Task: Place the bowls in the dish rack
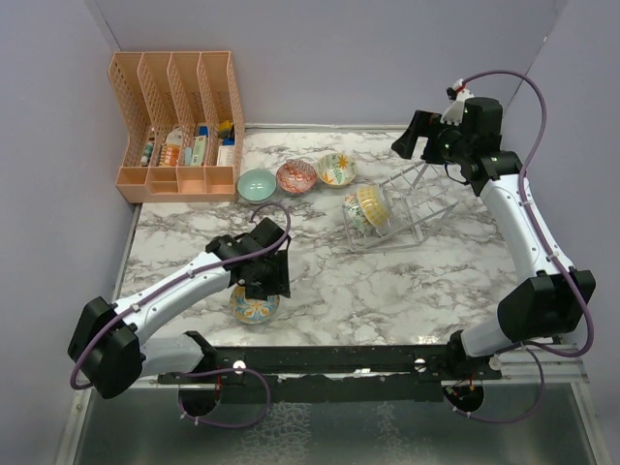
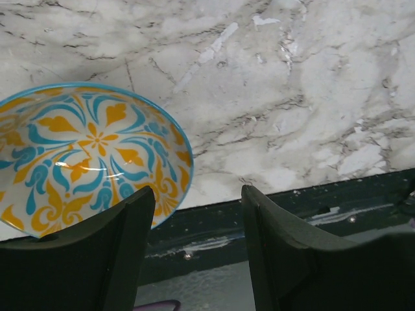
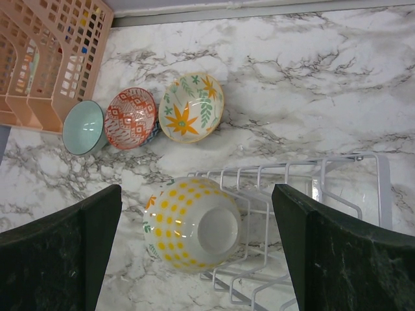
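Note:
A blue-and-yellow floral bowl sits upright near the table's front edge. My left gripper hovers just above it, open and empty. In the left wrist view the gripper has its left finger over the bowl's near rim. The wire dish rack holds a yellow-dotted bowl on edge at its left end, with another bowl partly hidden behind it. My right gripper is open and empty high above the rack and dotted bowl. Teal, red-patterned and floral bowls sit in a row.
An orange slotted organizer with small items stands at the back left, next to the teal bowl. The red-patterned bowl and floral bowl lie left of the rack. A black rail runs along the front edge.

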You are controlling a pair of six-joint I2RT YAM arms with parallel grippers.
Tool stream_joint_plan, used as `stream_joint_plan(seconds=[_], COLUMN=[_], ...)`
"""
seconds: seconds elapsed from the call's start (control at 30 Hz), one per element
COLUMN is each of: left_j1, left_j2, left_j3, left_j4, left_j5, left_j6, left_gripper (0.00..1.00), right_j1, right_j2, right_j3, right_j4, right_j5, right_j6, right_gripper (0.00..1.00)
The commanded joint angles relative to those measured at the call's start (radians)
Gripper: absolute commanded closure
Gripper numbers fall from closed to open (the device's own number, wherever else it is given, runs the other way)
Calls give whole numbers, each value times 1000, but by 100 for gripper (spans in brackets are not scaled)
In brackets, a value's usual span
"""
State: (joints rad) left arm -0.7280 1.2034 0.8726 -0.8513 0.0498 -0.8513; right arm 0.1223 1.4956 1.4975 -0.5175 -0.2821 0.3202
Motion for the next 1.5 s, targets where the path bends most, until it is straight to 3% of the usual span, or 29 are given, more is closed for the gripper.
stream_joint_plan(seconds=[0.0,0.27,0.4,0.63,0.77,1.2,1.47], left_j1=[-26,-78,-83,-88,-88,-88,-89], left_j2=[16,126,138,168,172,208,214], left_j3=[-66,-90,-84,-122,-126,194,229], left_j4=[49,111,107,101,104,20,36], left_j5=[-68,-111,-137,-158,-163,-277,-301], left_j6=[2,37,54,76,98,248,284], left_gripper=[44,45,65,79,100,100,100], right_j1=[-6,-6,-6,-6,-6,-6,-6], right_j2=[-15,-47,-57,-66,-76,-62,-41], right_j3=[5,8,8,7,7,68,89], right_j4=[24,2,2,1,-2,-18,-20], right_j5=[-19,16,28,34,52,92,104], right_j6=[5,-12,-16,-19,-29,-36,-36], right_gripper=[1,1,1,1,1,1,1])
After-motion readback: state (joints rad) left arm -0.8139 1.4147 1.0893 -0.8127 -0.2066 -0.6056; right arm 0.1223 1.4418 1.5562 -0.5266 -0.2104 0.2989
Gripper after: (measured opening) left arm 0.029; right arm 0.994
